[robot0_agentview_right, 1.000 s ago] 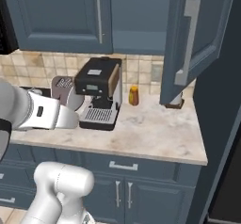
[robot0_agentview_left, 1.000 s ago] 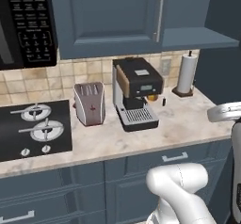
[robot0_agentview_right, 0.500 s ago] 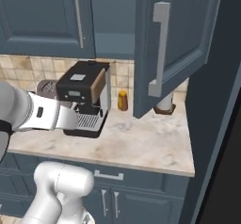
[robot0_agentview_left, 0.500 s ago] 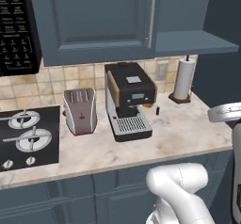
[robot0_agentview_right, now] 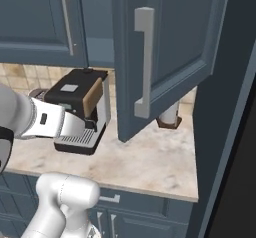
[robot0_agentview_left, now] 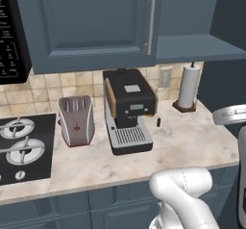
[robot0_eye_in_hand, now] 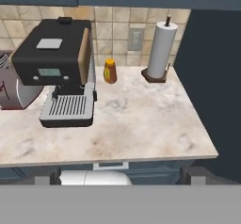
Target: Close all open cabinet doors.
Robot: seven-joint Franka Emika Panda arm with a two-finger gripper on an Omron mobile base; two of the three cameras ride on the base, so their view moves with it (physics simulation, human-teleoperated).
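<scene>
Toaster (robot0_agentview_left: pixel 75 120) and coffee machine (robot0_agentview_left: pixel 128 108) are sitting mid-counter (robot0_eye_in_hand: pixel 141 124); paper towel roll (robot0_eye_in_hand: pixel 160 51) is standing at the back right corner. Above that corner, the open cabinet door (robot0_agentview_right: pixel 165 52) is hanging swung out. Likely rigid, light, swinging freely on hinges: best pushed at its face near the bar handle (robot0_agentview_right: pixel 143 62). Jaws: cannot tell whether apart or together.

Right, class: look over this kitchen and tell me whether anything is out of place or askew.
Yes: the upper cabinet door at the counter's right end stands swung wide open over the paper towel roll, while the neighbouring cabinet door is shut. Nothing looks spilled or damaged.
</scene>
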